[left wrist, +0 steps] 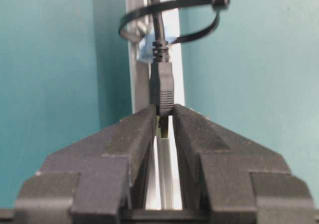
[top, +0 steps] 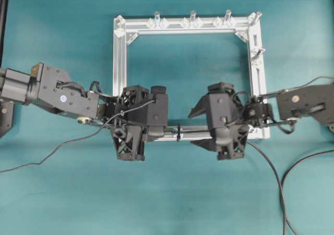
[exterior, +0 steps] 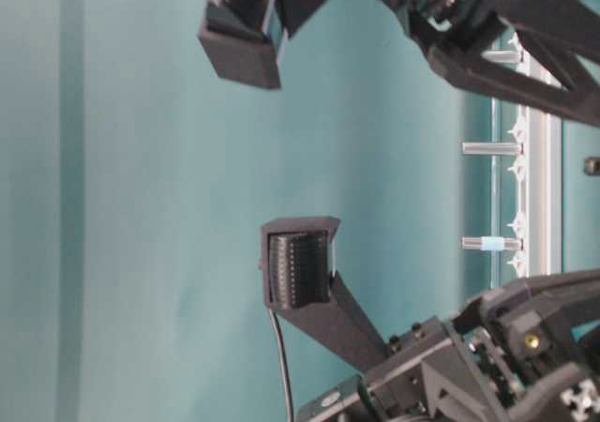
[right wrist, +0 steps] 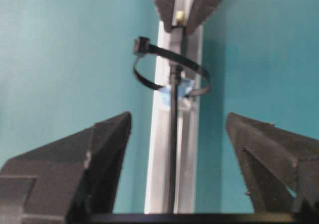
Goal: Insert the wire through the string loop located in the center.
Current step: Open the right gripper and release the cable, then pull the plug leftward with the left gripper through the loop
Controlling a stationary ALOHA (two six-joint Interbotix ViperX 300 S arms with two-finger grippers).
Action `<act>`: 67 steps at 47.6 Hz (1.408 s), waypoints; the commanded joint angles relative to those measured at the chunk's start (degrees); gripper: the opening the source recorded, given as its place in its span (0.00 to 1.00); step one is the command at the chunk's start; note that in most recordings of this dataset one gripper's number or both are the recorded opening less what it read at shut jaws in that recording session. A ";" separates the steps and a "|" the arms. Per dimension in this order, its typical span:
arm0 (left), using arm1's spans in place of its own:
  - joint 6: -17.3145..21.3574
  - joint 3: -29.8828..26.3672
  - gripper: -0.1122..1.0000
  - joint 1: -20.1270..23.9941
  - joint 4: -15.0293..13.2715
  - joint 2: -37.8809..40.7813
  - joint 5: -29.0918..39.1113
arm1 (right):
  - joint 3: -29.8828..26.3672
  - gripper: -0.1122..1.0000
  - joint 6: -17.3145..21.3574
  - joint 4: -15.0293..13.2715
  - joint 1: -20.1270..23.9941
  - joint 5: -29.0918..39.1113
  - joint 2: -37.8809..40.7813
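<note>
Upright pegs [top: 192, 16] crowd the frame [top: 119, 62]'s far bar; its middle lies open.

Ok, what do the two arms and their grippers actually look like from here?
Both arms are matte black with angular, blocky housings. The left arm carries a small round white sticker and a silver disc underneath; thin black cables loop along both arms. The left gripper and right gripper have wide, wedge-shaped black fingers with a rough, grainy inner face. The right arm shows small silver screws.

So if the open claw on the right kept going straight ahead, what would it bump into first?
Probably the black loop around the silver bar. The right claw straddles the cable, which runs through that loop to the left claw beyond. Depth is hard to judge.
</note>
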 commanded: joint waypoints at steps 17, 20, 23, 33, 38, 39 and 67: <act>-0.35 3.25 0.24 0.00 0.18 -6.86 2.64 | 5.01 0.81 0.09 -0.09 0.18 2.81 -9.14; -0.35 3.78 0.24 0.00 0.09 -7.38 2.99 | 5.80 0.81 0.09 0.09 0.18 2.90 -9.93; -0.44 4.22 0.24 0.00 0.09 -8.00 3.43 | 6.50 0.81 0.09 0.18 0.18 3.08 -10.63; -0.44 6.50 0.24 0.00 0.09 -10.46 5.19 | 7.73 0.81 0.09 0.18 0.18 4.48 -12.13; -0.62 8.17 0.24 0.00 0.09 -11.95 5.71 | 7.82 0.81 0.09 0.26 0.18 5.10 -12.39; -0.62 8.53 0.24 0.00 0.00 -12.30 5.80 | 7.82 0.81 0.09 0.26 0.18 5.19 -12.39; -5.62 19.69 0.24 -0.44 0.00 -23.29 9.40 | 8.09 0.81 0.09 0.26 0.18 6.06 -12.39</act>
